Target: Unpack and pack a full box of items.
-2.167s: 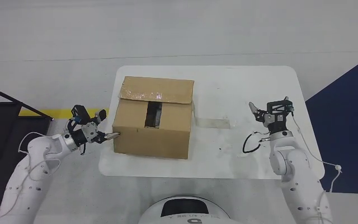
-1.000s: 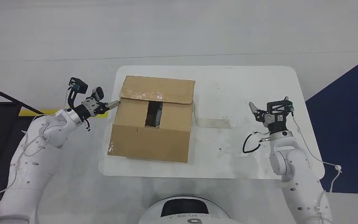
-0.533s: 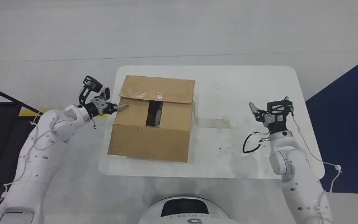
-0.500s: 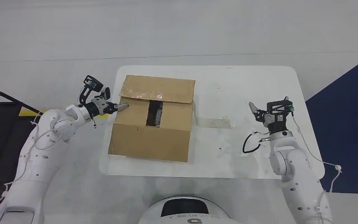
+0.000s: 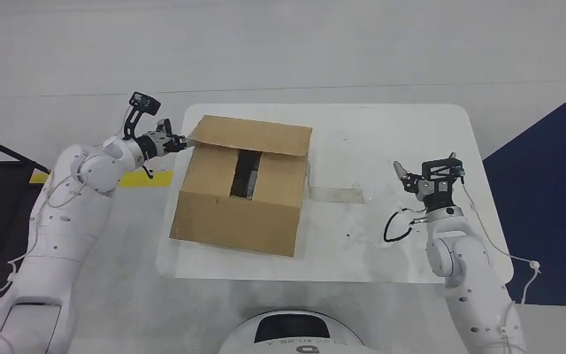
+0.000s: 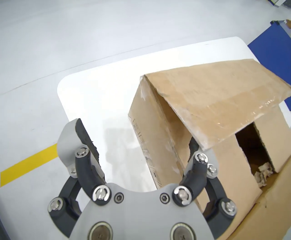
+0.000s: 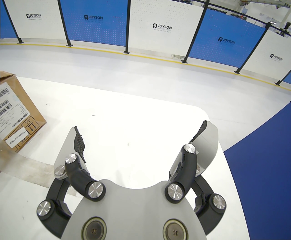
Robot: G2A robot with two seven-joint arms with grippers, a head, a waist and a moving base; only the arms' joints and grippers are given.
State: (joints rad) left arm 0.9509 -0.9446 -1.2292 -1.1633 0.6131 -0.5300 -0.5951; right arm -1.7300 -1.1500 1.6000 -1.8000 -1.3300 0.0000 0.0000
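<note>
You see that the left gripper [image 5: 180, 142] has gone from the near left side of the box [image 5: 239, 208] up to its far left corner. The far flap [image 5: 255, 134] now stands higher than before, and the box has turned a little on the table [image 5: 398, 133]. The right arm has not moved.

The brown box stands on the left half of the white table. Its far flap is tilted up like a small roof over the far part of the top. The other flaps lie flat, with a dark opening [image 6: 251, 145] between them. Inside the opening you can see some crumpled paper [image 6: 263, 173]; what is deeper in the box you cannot tell.

The left gripper is released, its jaws spread wide and holding nothing. One finger [image 6: 196, 156] sits just under the free edge of the raised flap, and the other finger [image 6: 88, 147] is apart from the box, over the table edge. A yellow line [image 6: 25, 164] runs on the floor beside the table.

The right gripper [image 7: 140, 129] is also released and empty. It hangs over the right part of the table, well apart from the box. A pale, see-through strip [image 5: 338, 192] lies on the table just beside the right side of the box. Behind the table stand blue and white fence panels [image 7: 95, 20].
</note>
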